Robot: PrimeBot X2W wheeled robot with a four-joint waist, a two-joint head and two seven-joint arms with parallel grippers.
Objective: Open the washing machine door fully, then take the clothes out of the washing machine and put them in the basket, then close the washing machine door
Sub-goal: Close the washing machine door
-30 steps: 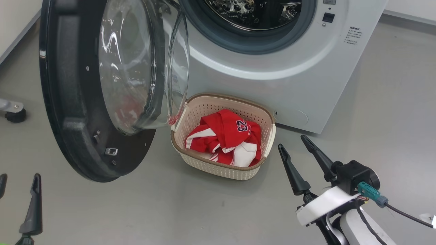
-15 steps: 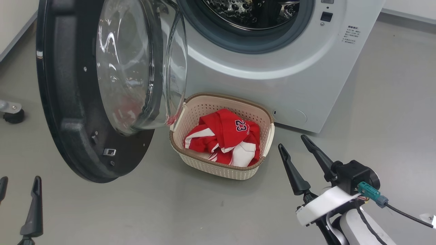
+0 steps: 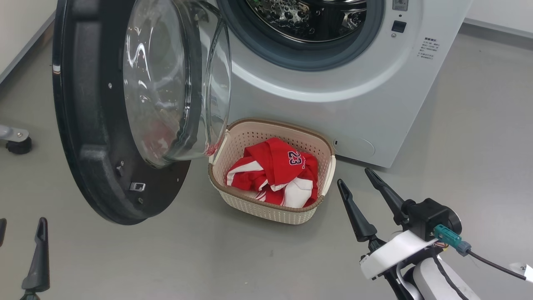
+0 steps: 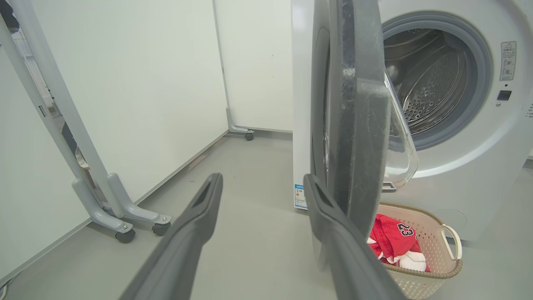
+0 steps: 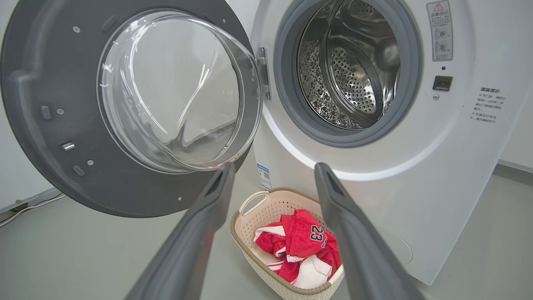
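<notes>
Pincer, left (image 4: pixel 262 180): mine, fingers spread wide, empty, touching nothing.
Washing machine door (image 3: pixel 83 125): swung out and upright, edge-on ahead and to the right of that pincer, apart from it. This arm is nearer and on the outer face, so I judge the closing push falls to it.
Clothes (image 3: pixel 275 166): lying in the basket (image 3: pixel 258 204).
Pincer, right (image 3: pixel 354 176): fingers wide apart, empty; the basket is near, ahead and to its left.

Bright even light w/ soft shadows.
</notes>
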